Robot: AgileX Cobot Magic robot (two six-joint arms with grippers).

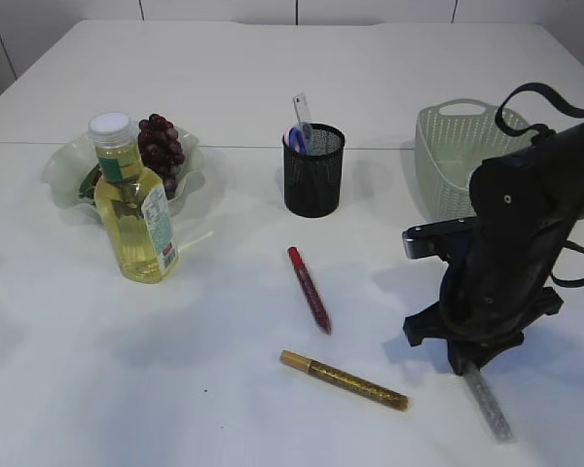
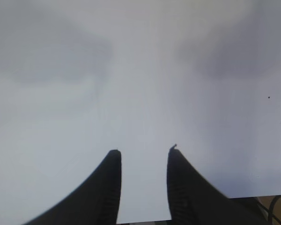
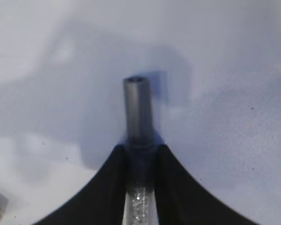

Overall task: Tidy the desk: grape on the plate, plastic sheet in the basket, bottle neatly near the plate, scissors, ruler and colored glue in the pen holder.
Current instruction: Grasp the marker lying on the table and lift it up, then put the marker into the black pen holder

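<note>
the white worktop (image 1: 273, 78) carries a pale green basket (image 1: 446, 156) far right and a black mesh pen holder (image 1: 313, 171). near right, the right hand (image 3: 140, 147) clamps a silver glitter glue pen (image 3: 138, 112); the left hand (image 2: 144, 152) is narrowly parted, holding nothing.

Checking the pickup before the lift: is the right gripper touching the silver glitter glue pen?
Touching. The right wrist view shows the right gripper closed against both sides of the silver glue pen, no gap visible.
</note>
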